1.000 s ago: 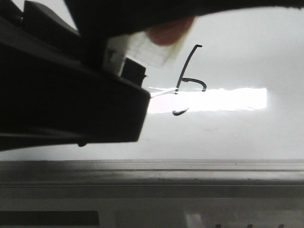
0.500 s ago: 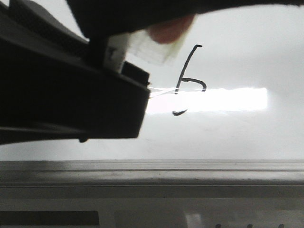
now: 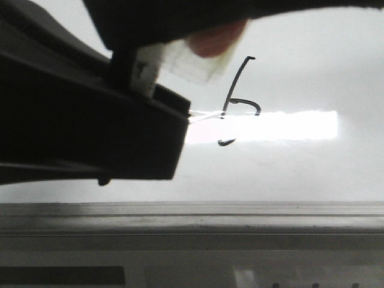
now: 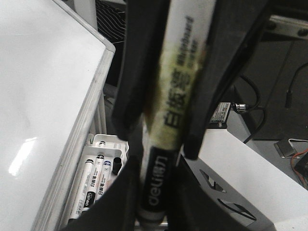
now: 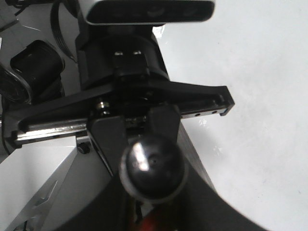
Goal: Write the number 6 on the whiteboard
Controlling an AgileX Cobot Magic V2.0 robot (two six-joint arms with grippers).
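The number 6, a thin black stroke, stands on the whiteboard with a bright glare across its lower part. A black-and-white marker pen lies lengthwise between both grippers, off the board's edge. In the left wrist view my left gripper is shut on the pen's black printed end. The right gripper's fingers clamp the pen's pale barrel farther along. In the right wrist view the pen's round black end sits in my shut right gripper, with the left gripper facing it. Blurred dark arm bodies hide the board's left and top.
The board's grey edge strip runs along its near side. A white tray holding several spare markers sits beside the board's edge. A white cut-out bracket and black cables lie off the board.
The dark arm body on the left of the front view has shifted slightly, covering more of the top left corner. The 6 looks the same.
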